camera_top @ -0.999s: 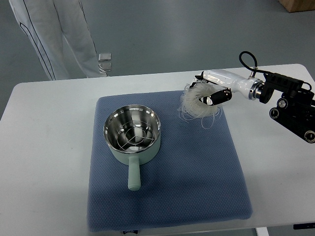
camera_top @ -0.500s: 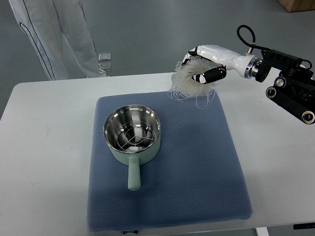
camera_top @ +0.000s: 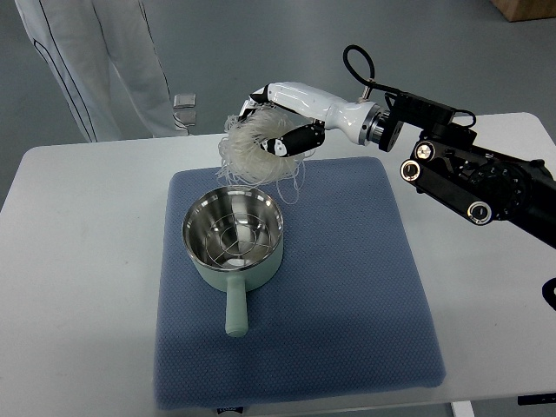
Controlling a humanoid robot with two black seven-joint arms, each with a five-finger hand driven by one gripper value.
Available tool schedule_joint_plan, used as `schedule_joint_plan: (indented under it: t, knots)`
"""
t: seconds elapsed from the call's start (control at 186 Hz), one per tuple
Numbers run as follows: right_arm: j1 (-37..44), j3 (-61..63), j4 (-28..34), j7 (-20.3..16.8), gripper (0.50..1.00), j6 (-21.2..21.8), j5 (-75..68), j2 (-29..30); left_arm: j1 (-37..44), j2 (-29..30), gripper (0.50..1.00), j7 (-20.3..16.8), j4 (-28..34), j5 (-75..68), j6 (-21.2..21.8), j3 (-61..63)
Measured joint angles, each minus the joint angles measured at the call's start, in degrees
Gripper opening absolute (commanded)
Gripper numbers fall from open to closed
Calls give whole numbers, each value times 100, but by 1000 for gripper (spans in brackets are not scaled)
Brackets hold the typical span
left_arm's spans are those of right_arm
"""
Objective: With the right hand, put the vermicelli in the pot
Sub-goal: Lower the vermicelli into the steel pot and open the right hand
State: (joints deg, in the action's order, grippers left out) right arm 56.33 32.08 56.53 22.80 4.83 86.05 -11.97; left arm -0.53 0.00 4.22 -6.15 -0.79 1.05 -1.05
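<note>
Nearest, a pale green pot [camera_top: 233,252] sits on a blue mat [camera_top: 347,295] covering much of the white table [camera_top: 78,278], its handle pointing toward the camera. Its steel inside holds only a wire rack; no noodles are in it. Just beyond the pot's far rim, lifted off the mat, the right hand [camera_top: 280,122] has its fingers curled around a ring-shaped bundle of vermicelli [camera_top: 254,149], with loose strands hanging toward the pot's rim. Farther back, a pale cloth hangs behind the table.
</note>
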Motion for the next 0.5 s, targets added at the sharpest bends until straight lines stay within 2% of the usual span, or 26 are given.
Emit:
schedule_joint_plan:
  t: [0.301,0.403,0.5]
  knots:
    - [-291,9,69,0,611,-27,14,381,0,0,1000,0,0,0,0,0]
    - [-451,7,73,0,682,-39,17,408,1,0,1000,0,0,0,0,0]
    - [-574,7,76,3,717,-76,18,420,0,0,1000,0,0,0,0,0]
